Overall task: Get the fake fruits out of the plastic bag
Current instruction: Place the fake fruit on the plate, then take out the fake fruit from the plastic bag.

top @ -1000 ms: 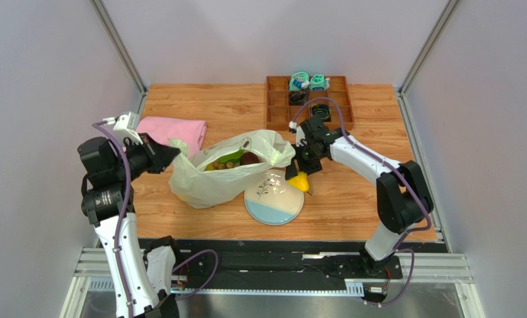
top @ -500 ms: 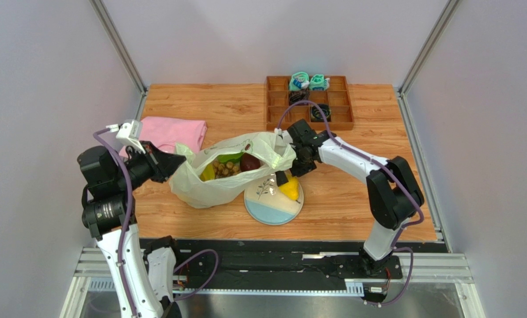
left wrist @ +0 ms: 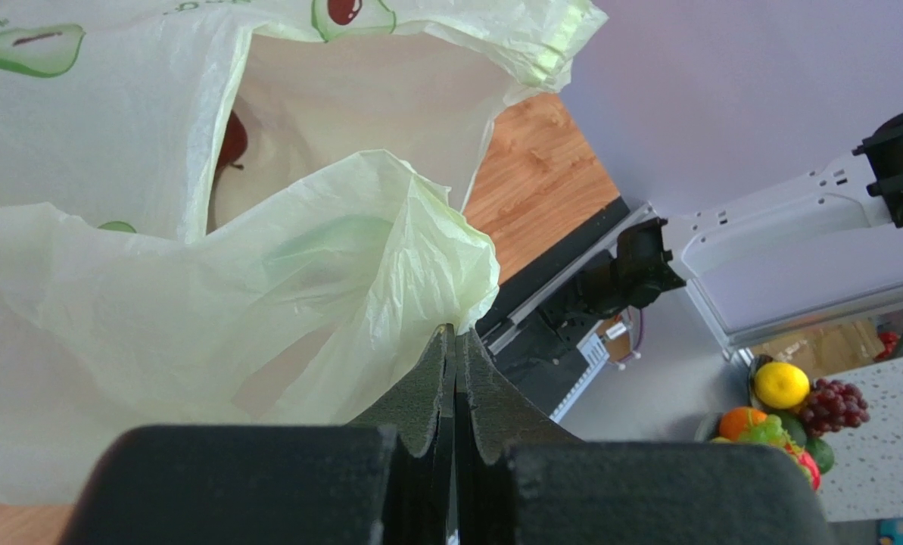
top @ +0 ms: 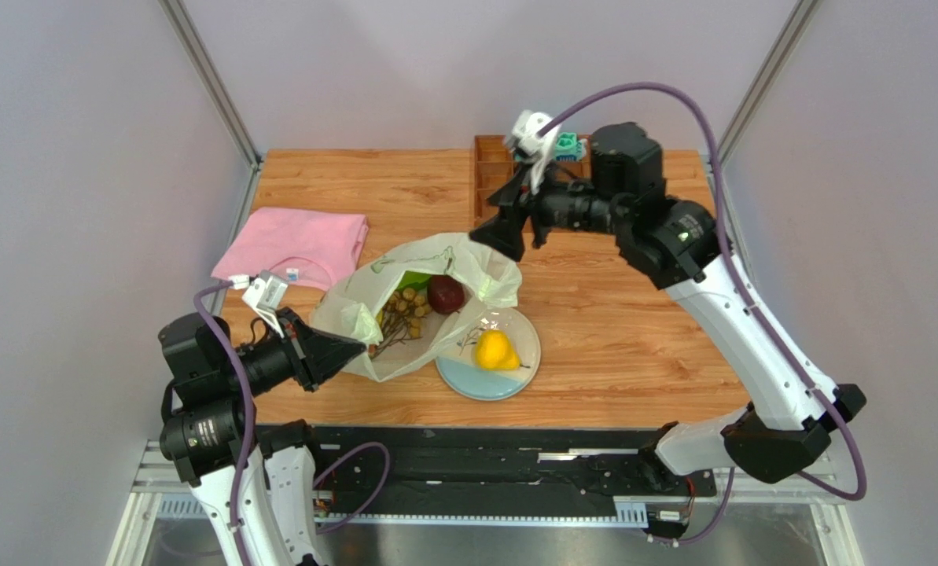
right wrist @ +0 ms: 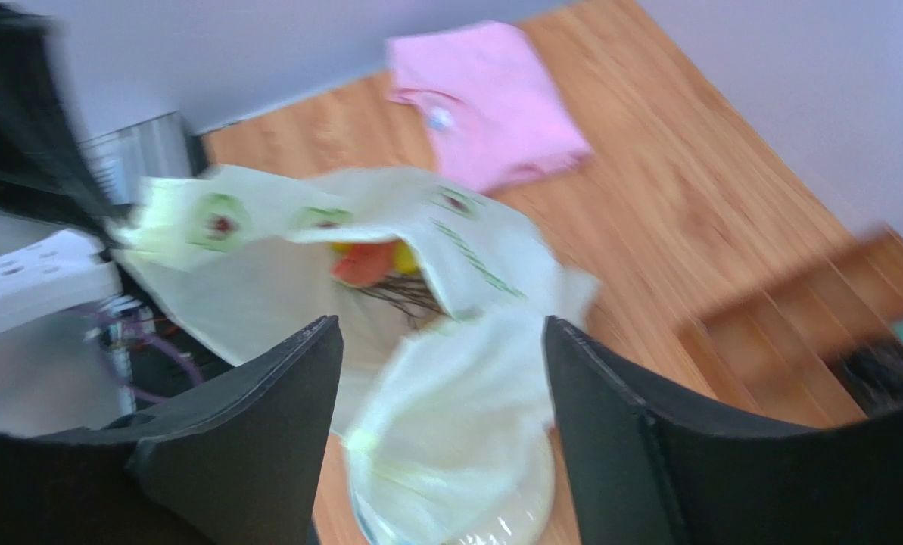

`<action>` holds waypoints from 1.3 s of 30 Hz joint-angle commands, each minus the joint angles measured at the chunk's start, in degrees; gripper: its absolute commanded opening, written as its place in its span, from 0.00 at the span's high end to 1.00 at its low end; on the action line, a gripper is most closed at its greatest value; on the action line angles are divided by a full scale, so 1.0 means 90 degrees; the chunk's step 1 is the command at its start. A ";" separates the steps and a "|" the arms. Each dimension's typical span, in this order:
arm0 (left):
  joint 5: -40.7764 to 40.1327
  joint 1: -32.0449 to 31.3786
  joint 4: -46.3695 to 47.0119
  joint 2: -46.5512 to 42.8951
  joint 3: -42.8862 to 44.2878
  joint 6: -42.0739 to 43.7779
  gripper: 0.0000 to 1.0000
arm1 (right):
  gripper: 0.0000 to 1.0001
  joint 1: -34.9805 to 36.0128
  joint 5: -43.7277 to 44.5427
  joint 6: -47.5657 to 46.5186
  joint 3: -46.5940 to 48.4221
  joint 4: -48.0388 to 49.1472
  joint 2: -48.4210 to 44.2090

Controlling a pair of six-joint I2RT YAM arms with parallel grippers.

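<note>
The pale yellow-green plastic bag point(top: 420, 309) lies open at the table's middle, its mouth facing up. Inside it I see a dark red round fruit point(top: 445, 294), a brown grape-like bunch point(top: 404, 313) and green pieces. The yellow pear point(top: 492, 349) lies on the plate point(top: 521, 372), outside the bag. My left gripper point(top: 349, 350) is shut on the bag's near-left edge; in the left wrist view the film point(left wrist: 308, 284) is pinched at the fingertips point(left wrist: 458, 333). My right gripper point(top: 494, 232) is open and empty, raised above the bag's far side; its wrist view looks down on the bag point(right wrist: 456, 397).
A pink folded cloth point(top: 296, 245) lies at the left, also seen in the right wrist view point(right wrist: 484, 102). A brown wooden tray point(top: 497, 177) with teal and black items stands at the back, partly hidden by my right arm. The plate is white and pale blue.
The right gripper let go of the pear onto the plate and rose up and back, open. The left gripper moved toward the near edge, pulling the bag's edge; the bag mouth opened wider.
</note>
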 commanded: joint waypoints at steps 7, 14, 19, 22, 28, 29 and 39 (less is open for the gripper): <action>-0.0346 0.0046 -0.0938 -0.0316 0.0026 0.0518 1.00 | 0.75 0.1944 -0.0520 -0.0305 -0.1039 -0.0001 0.1233; -0.1086 0.0055 -0.1438 -0.0600 0.0571 0.0714 1.00 | 0.83 0.2296 0.0672 -0.0071 -0.1128 0.0548 0.2716; -0.1986 0.0065 -0.1896 -0.0610 0.1588 0.0909 1.00 | 0.76 0.2589 0.0938 0.0262 -0.1576 0.0548 0.3012; -0.2115 0.0055 -0.2287 -0.0707 0.2116 0.1347 1.00 | 0.76 0.2687 0.1024 0.0487 -0.2065 0.0606 0.2739; -0.1421 0.0075 -0.3166 -0.0912 0.2117 0.2002 1.00 | 0.63 0.2453 0.2362 0.0390 -0.1471 0.0773 0.2815; -0.1314 0.0075 -0.3234 -0.0942 0.2001 0.2052 1.00 | 0.49 0.2433 0.2528 0.0342 -0.1354 0.0773 0.2894; -0.0564 0.0212 -0.3118 -0.0836 0.1785 0.2101 0.34 | 0.18 0.2296 0.3945 0.0341 -0.0845 0.0773 0.3490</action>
